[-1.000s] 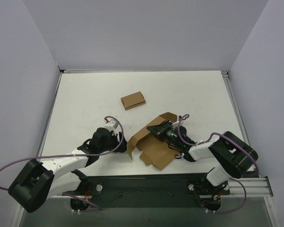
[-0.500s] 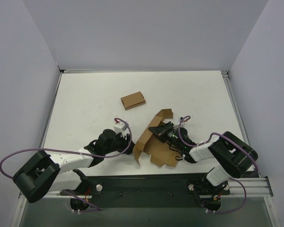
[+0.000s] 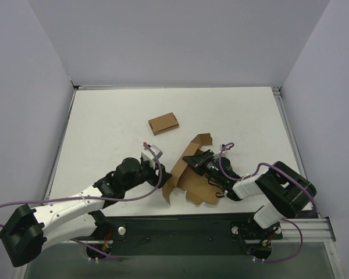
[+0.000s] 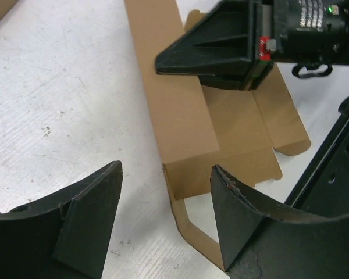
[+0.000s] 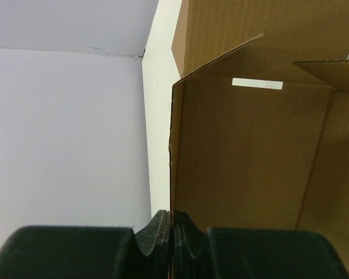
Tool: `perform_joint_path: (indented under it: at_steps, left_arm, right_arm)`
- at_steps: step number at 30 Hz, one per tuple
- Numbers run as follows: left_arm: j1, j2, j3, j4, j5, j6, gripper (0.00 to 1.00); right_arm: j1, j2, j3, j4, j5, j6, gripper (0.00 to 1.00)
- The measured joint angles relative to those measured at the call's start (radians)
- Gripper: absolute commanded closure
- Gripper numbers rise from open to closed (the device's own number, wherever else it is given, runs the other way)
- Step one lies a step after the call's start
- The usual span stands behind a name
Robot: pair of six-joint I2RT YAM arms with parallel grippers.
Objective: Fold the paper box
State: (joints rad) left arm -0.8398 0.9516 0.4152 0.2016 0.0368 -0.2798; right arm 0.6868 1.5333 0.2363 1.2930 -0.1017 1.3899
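Note:
The paper box is a brown, creased cardboard piece lying partly unfolded near the table's front edge. One long panel stands tilted up. My right gripper is shut on the upper edge of that raised panel; in the right wrist view the fingers pinch the thin cardboard wall. My left gripper is open at the box's near left corner. A small end tab sits between its fingers, touching neither clearly. From above, the left gripper is against the box's left end.
A smaller flat brown box lies farther back on the white table. The black mounting rail runs along the near edge just in front of the paper box. Grey walls enclose the table on three sides.
My left arm has swung right, up to the box's left end. The box's left panel has been raised and the piece looks narrower from above. The right gripper stayed shut on it.

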Motion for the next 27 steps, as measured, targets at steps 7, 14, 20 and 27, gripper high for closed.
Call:
perform_joint_path:
  at_steps: [7,14,20,27]
  left_arm:
    - [-0.098,0.066,0.035,-0.093,-0.096,0.128,0.28]
    - [-0.174,0.164,0.061,-0.106,-0.229,0.206,0.28]
    - [-0.208,0.239,0.061,-0.020,-0.331,0.241,0.27]
    - [-0.254,0.286,0.042,0.126,-0.444,0.231,0.27]
  right_arm:
    - [0.000,0.003,0.000,0.005,0.000,0.002,1.00]
    - [0.000,0.003,0.000,0.005,0.001,0.003,1.00]
    - [0.000,0.003,-0.003,0.006,0.002,0.005,1.00]
    - [0.000,0.003,-0.008,0.014,0.016,0.008,1.00]
